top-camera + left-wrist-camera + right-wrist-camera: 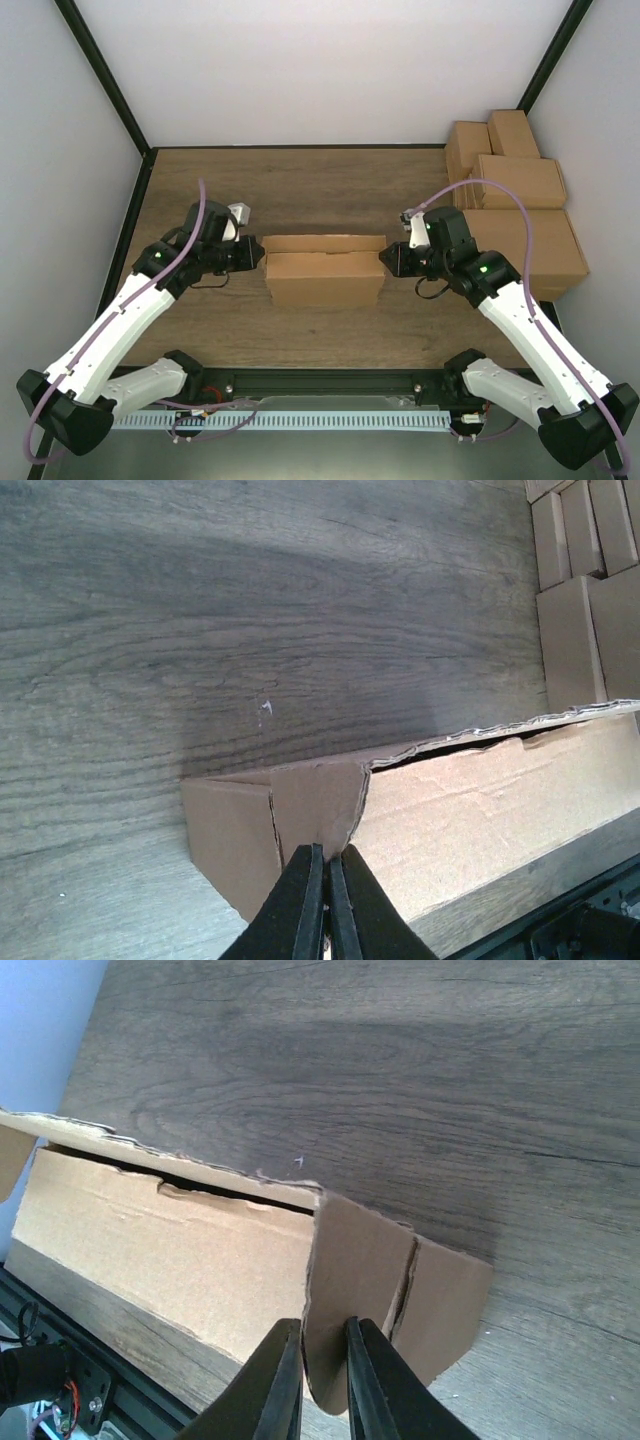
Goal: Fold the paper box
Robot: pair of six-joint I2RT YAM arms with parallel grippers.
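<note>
The paper box [325, 270] is a brown cardboard carton lying across the middle of the table, with its long lid flap slightly ajar along the far edge. My left gripper [258, 257] is at its left end. In the left wrist view the gripper [327, 865] is shut on the tip of the end flap [315, 800] of the box [480, 800]. My right gripper [385, 260] is at the right end. In the right wrist view the gripper [323, 1345] stands narrowly open, its fingers either side of the rounded end tab [355, 1260] of the box [170, 1250].
Several finished brown cartons [515, 200] are stacked at the back right of the table, also in the left wrist view [585, 580]. The black frame rail [330, 380] runs along the near edge. Walls close in on the table's left, back and right.
</note>
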